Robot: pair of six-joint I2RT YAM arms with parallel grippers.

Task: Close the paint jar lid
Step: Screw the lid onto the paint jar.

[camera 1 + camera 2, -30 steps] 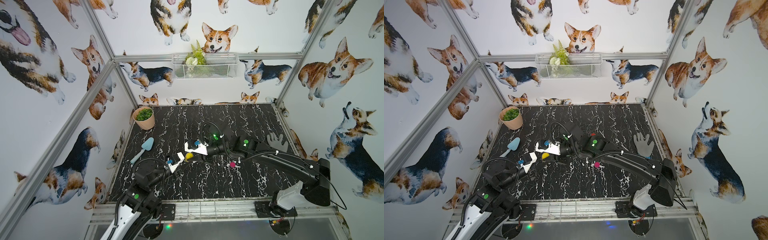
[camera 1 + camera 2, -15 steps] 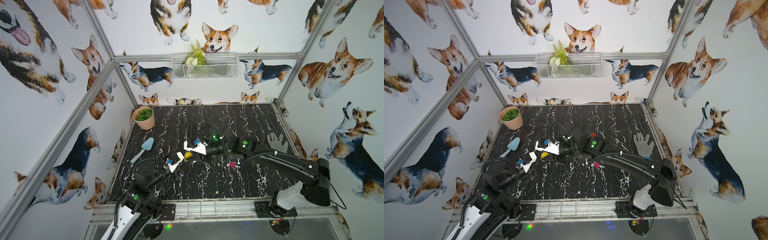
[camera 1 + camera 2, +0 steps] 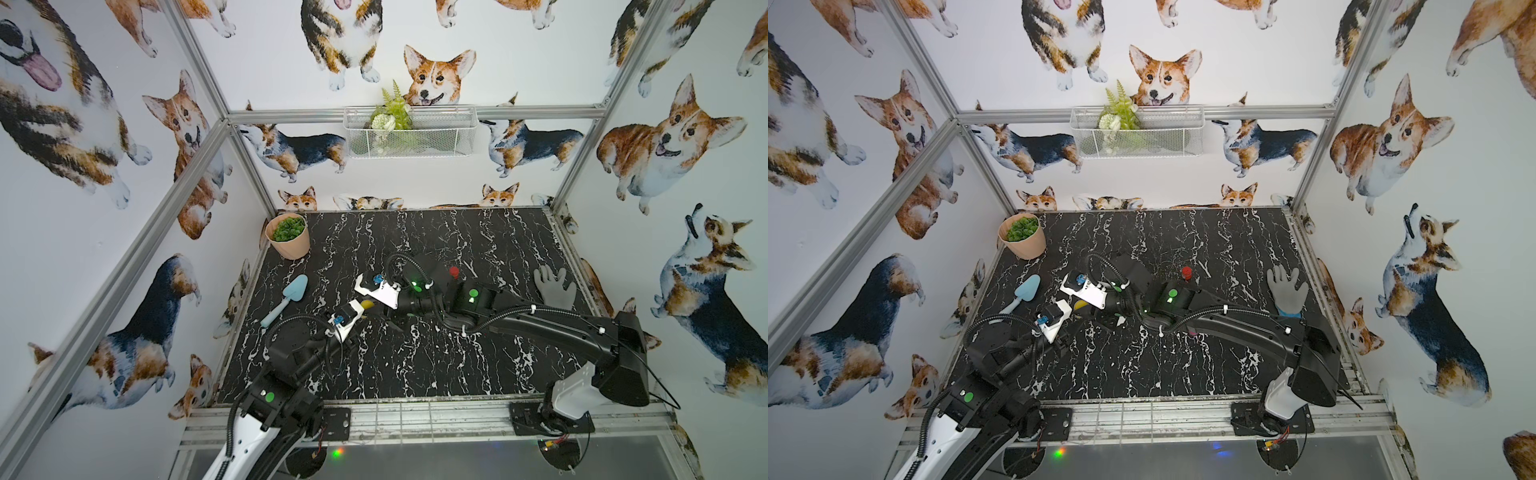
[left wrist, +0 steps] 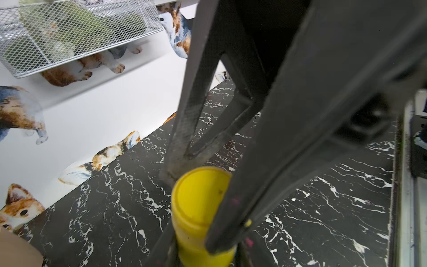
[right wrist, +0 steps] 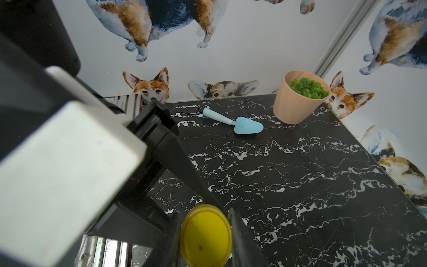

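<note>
The yellow paint jar is held just off the centre of the surface, toward 9 o'clock. Its body is clamped in the jaws of the left gripper; its lid is pinched by the jaws of the right gripper.

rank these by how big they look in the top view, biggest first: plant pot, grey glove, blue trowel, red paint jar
1. plant pot and grey glove: they look about alike, so no ranking between them
2. blue trowel: similar length, much thinner
3. red paint jar: clearly smallest
</note>
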